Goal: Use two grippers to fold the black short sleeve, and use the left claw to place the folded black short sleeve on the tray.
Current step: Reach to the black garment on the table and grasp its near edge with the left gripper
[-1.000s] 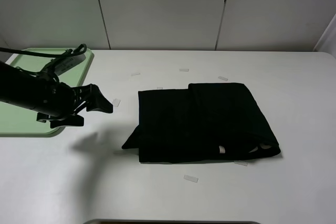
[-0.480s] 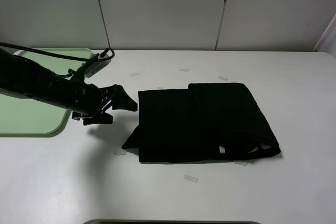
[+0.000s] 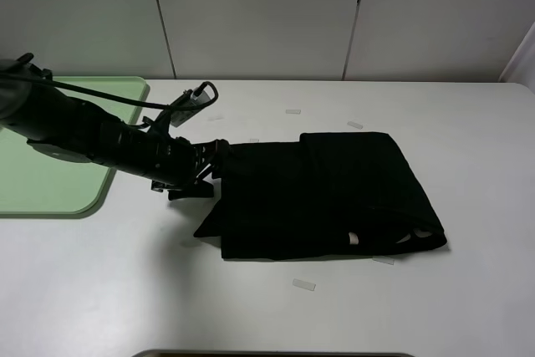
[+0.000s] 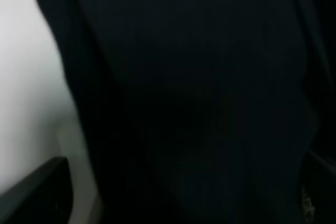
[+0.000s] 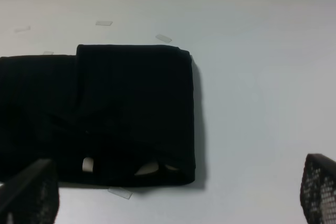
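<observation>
The black short sleeve (image 3: 326,194) lies folded into a rectangle on the white table, right of centre. My left gripper (image 3: 211,170) is at its left edge, open, with the cloth's edge between or just under the jaws. In the left wrist view the black cloth (image 4: 199,87) fills the picture and the fingertips (image 4: 39,190) stand wide apart at the sides. The green tray (image 3: 50,194) is at the far left. My right gripper (image 5: 173,187) shows only in the right wrist view, open and empty, back from the shirt (image 5: 105,108).
Small strips of clear tape lie on the table: several (image 3: 292,111) behind the shirt, two (image 3: 303,284) in front of it. The left arm (image 3: 84,135) stretches across the tray's right corner. A white wall stands behind the table.
My left arm has swung right, from over the tray's edge to the shirt's left edge. The shirt has not moved.
</observation>
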### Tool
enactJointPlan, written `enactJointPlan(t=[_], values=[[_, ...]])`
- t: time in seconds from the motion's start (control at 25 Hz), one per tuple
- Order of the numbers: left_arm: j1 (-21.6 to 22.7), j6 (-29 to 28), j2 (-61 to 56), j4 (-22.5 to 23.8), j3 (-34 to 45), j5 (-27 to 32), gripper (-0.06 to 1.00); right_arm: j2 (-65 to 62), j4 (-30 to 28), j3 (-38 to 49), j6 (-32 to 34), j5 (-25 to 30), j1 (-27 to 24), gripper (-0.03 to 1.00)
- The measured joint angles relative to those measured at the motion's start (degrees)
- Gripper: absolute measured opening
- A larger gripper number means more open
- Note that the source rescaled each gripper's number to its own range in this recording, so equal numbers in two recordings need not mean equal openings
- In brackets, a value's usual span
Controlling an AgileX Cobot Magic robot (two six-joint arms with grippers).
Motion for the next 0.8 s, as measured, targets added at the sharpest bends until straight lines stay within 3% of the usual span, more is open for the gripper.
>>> enactJointPlan(t=[0.36, 0.56, 0.68, 0.8], values=[[-1.78, -0.98, 0.63, 0.0, -1.34, -0.18, 0.84, 0.0, 0.0, 0.0, 0.05, 0.0, 0.0, 1.0], [-3.17, -2.01, 0.63, 0.0, -1.34, -1.49, 0.78, 0.0, -0.05, 0.0, 0.05, 0.0, 0.0, 1.0], [-3.77, -2.15, 0.63, 0.0, -1.34, -3.12, 0.68, 0.0, -0.11, 0.0, 0.05, 0.0, 0.0, 1.0], [-3.98, -2.38, 0.96, 0.0, -1.34, -5.31, 0.43, 0.0, -0.11, 0.0, 0.05, 0.0, 0.0, 1.0]])
